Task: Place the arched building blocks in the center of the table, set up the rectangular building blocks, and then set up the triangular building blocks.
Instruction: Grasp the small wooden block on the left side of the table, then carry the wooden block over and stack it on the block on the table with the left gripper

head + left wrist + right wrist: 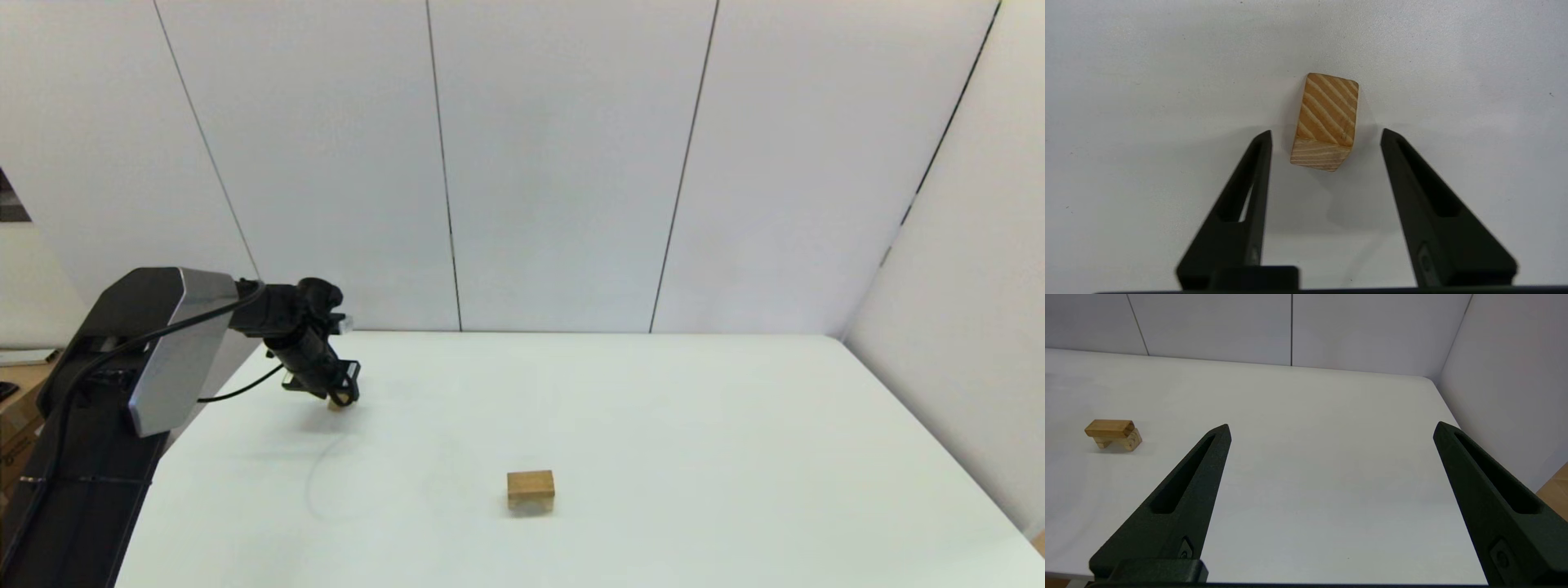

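Observation:
The small triangular wooden wedge (1326, 118) lies on the white table (694, 425) at its far left. My left gripper (1326, 131) hangs over it, open, one finger on each side and neither touching it. In the head view the left gripper (343, 398) covers most of the wedge (337, 403). Near the table's middle the flat rectangular slab (1109, 428) lies on top of the arched block (1129, 441); in the head view they show as one stack, slab (531, 480) over arch (531, 503). My right gripper (1331, 426) is open and holds nothing.
White wall panels (555, 163) close off the table's far side and its right side. The left arm's grey and black links (155, 351) reach in over the table's left edge. The right arm is out of the head view.

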Robot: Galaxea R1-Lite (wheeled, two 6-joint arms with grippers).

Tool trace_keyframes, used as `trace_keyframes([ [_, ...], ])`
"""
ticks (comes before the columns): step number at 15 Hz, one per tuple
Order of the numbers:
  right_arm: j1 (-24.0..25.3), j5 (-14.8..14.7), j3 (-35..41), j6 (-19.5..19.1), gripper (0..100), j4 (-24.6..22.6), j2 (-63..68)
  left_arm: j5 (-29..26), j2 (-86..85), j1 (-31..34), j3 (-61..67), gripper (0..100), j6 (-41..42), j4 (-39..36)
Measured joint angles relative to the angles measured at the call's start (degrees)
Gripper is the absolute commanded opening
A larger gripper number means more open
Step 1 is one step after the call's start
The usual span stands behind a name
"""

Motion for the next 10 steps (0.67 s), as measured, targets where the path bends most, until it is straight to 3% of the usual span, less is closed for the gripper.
trace_keyframes([
  [10, 0.00, 0.00, 0.00, 0.02, 100, 0.00, 0.00, 0.02, -1.95, 0.80, 0.11, 0, -0.46, 1.11],
])
